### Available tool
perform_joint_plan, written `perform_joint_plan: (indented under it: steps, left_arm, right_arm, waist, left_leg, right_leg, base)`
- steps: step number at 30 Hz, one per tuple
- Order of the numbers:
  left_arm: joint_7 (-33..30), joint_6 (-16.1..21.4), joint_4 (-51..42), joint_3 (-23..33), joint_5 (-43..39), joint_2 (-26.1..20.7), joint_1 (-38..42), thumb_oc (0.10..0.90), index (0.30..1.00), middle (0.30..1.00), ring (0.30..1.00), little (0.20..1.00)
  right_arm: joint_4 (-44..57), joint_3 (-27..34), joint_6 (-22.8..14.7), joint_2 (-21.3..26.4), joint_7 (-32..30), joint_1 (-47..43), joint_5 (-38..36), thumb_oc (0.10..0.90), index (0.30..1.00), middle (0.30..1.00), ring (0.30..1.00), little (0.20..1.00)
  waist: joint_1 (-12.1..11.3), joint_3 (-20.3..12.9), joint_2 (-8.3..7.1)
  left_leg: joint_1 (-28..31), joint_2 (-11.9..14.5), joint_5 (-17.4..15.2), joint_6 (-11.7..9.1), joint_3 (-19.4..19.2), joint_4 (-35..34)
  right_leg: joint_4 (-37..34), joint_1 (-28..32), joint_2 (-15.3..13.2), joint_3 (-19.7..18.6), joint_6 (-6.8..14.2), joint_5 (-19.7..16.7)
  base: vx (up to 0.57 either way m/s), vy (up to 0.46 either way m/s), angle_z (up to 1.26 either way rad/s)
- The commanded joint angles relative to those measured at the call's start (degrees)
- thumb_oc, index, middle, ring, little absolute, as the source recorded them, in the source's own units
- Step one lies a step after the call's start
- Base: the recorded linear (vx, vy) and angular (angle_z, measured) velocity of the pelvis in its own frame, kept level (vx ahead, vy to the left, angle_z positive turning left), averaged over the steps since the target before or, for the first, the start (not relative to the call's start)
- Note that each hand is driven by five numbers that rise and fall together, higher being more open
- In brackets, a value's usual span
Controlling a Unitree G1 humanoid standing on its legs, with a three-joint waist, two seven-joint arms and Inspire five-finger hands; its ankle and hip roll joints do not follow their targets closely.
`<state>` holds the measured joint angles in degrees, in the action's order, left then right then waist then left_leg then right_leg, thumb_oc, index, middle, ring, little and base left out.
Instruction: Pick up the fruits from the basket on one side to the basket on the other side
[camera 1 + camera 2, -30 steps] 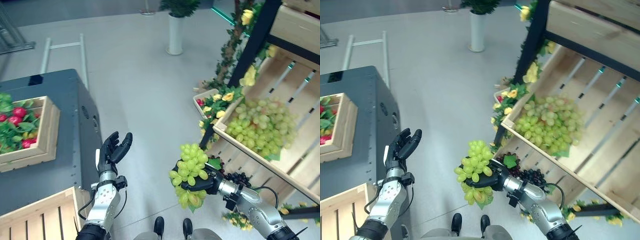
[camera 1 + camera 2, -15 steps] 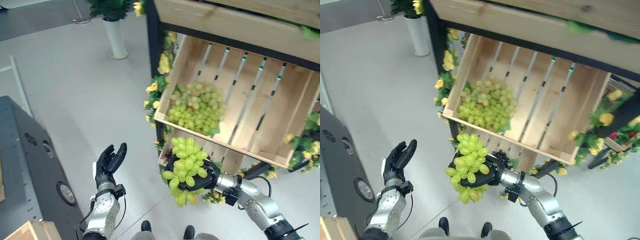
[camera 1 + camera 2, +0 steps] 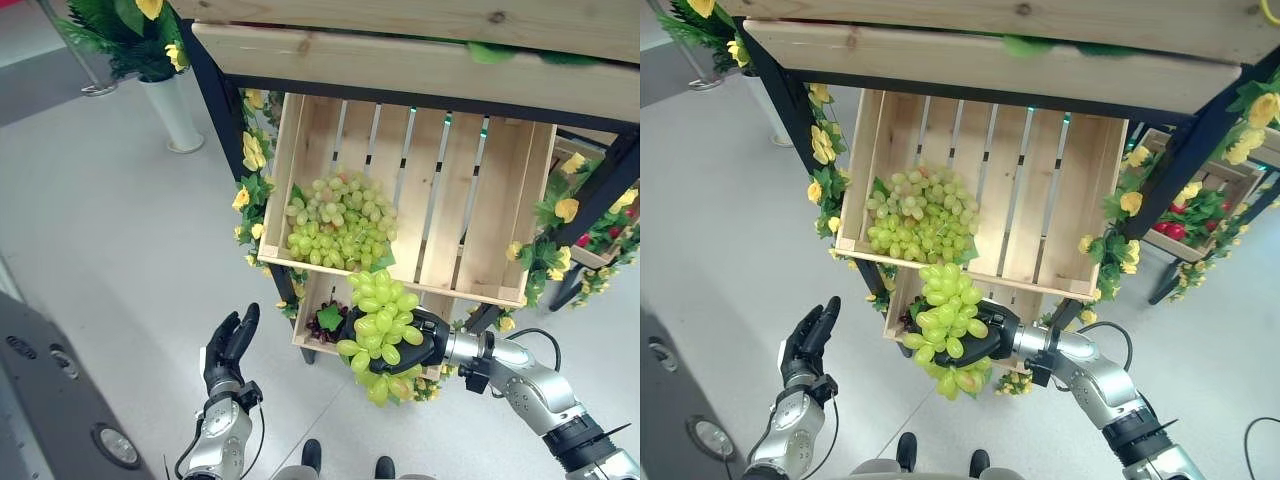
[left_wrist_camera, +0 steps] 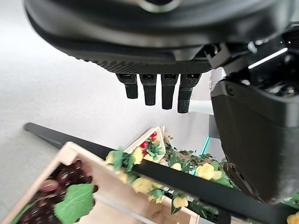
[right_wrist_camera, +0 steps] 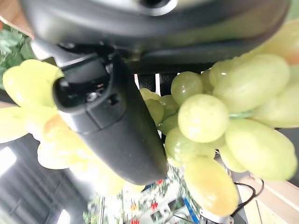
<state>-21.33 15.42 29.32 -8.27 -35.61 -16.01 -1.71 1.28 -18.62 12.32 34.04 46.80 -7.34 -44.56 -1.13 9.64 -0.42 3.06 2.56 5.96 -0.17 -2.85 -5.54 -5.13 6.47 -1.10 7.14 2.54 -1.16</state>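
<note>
My R hand (image 3: pixel 418 345) is curled round a green grape bunch (image 3: pixel 380 325). L hand (image 3: pixel 226 345) raised, fingers straight. L wrist view shows dark grapes (image 4: pixel 60 179) in a lower crate (image 4: pixel 105 198).

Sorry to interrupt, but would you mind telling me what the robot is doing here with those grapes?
The right robot hand is curled round a bunch of green grapes, holding it in front of a wooden stand. The crate above and behind the bunch holds a pile of green grapes; a lower crate holds dark grapes. The left robot hand is open and holds nothing.
</note>
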Motion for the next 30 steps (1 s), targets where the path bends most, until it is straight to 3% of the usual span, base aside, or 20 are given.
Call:
perform_joint_plan:
  steps: [1, 3, 8, 17, 20, 25, 30]
  left_arm:
    - [1.2, 6.4, -0.4, 2.0, 1.7, -4.5, 5.1, 0.800, 0.900, 0.900, 0.900, 0.900]
    - [2.5, 5.6, 1.0, 2.2, 2.6, -3.9, 5.0, 0.800, 0.900, 0.900, 0.900, 0.900]
    - [4.2, 4.8, 2.5, 2.4, 2.5, -3.0, 4.3, 0.800, 0.900, 0.900, 0.900, 0.900]
    - [4.8, 3.6, 2.9, 0.3, 2.9, -3.0, 5.2, 0.800, 0.900, 0.900, 0.900, 0.900]
    - [4.9, 3.6, 2.7, -0.3, 3.2, -3.1, 4.8, 0.800, 0.900, 0.900, 0.900, 0.900]
    - [5.3, 3.4, 2.3, -0.8, 3.4, -3.5, 4.1, 0.800, 0.900, 0.900, 0.900, 0.900]
    - [5.2, 3.3, 2.0, -1.2, 3.3, -4.3, 3.2, 0.800, 0.900, 0.900, 0.900, 0.900]
  right_arm:
    - [9.8, 5.1, -4.0, -4.8, 0.6, -4.0, -17.9, 0.400, 0.300, 0.300, 0.300, 0.300]
    - [11.2, 6.7, -1.4, -7.4, -1.6, -5.7, -22.9, 0.400, 0.300, 0.300, 0.300, 0.300]
    - [13.5, 9.9, 0.6, -8.6, -8.7, -7.8, -26.4, 0.400, 0.300, 0.300, 0.300, 0.300]
    - [12.1, 14.5, -3.1, -1.6, -20.4, -19.2, -31.4, 0.400, 0.300, 0.300, 0.300, 0.300]
    - [8.8, 15.2, -5.2, 1.5, -23.5, -23.0, -29.5, 0.400, 0.300, 0.300, 0.300, 0.300]
    - [3.0, 16.1, -5.4, 4.8, -27.4, -27.2, -27.9, 0.400, 0.300, 0.300, 0.300, 0.300]
    - [-6.5, 15.1, -6.7, 10.7, -32.5, -33.1, -19.4, 0.400, 0.300, 0.300, 0.300, 0.300]
  waist:
    - [-0.1, -3.2, -2.30]
    - [0.0, -3.6, -2.31]
    - [0.1, -4.2, -2.59]
    - [0.1, -5.1, -3.75]
    - [-0.3, -5.6, -4.01]
    - [-0.9, -6.3, -4.22]
    - [-1.8, -6.7, -4.55]
  left_leg:
    - [2.5, -2.5, -9.9, 0.4, -1.4, 2.4]
    - [3.5, -2.5, -10.2, 0.7, -1.8, 1.6]
    - [4.5, -2.1, -10.7, 1.0, -3.1, 1.1]
    - [5.9, -1.6, -11.3, 0.8, -3.6, 0.5]
    - [6.1, -1.5, -11.5, 0.6, -3.4, 0.5]
    - [6.3, -1.5, -11.5, 0.5, -2.9, 0.5]
    - [6.3, -1.6, -11.4, 0.4, -2.0, 0.5]
  right_leg:
    - [0.3, 1.5, -4.4, 3.2, 2.0, 2.2]
    - [0.1, 1.8, -4.2, 3.0, 2.0, 2.1]
    - [0.1, 1.6, -4.1, 2.2, 2.1, 2.0]
    - [0.1, 2.0, -3.7, 1.7, 1.9, 2.1]
    - [0.1, 2.3, -3.7, 2.1, 1.8, 2.2]
    - [0.1, 2.6, -3.7, 2.8, 1.8, 2.3]
    - [0.1, 2.9, -3.8, 3.6, 1.7, 2.3]
  base:
    - [0.03, 0.043, -0.06]
    - [0.06, 0.049, -0.05]
    - [0.04, 0.031, 0.01]
    - [0.02, 0.011, -0.05]
    - [0.01, 0.009, -0.03]
    - [0.00, 0.006, 0.03]
    - [-0.01, 0.022, 0.07]
